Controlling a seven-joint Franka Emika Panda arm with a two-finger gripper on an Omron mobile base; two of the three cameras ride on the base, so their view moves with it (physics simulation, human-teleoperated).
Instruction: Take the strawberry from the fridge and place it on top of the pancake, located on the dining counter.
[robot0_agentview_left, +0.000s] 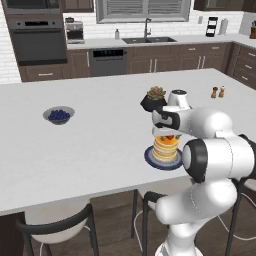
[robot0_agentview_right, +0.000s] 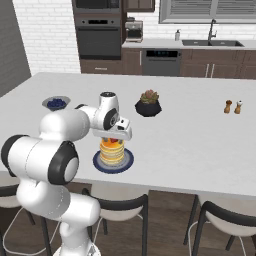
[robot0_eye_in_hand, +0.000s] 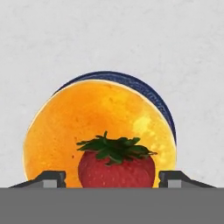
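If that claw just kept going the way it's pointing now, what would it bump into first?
The gripper points straight down, its jaws on either side of the strawberry. Directly beyond lies the pancake stack on its blue plate, so the berry would likely touch the top pancake first; the gap is unclear.

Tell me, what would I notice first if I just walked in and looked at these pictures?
Probably the strawberry, bright red with a green leafy cap, sitting between the gripper fingertips right above the golden pancake stack. That stack sits on a dark blue plate near the front edge of the white dining counter. Behind it stands a small succulent in a black pot, and off to the left a bowl of blueberries.
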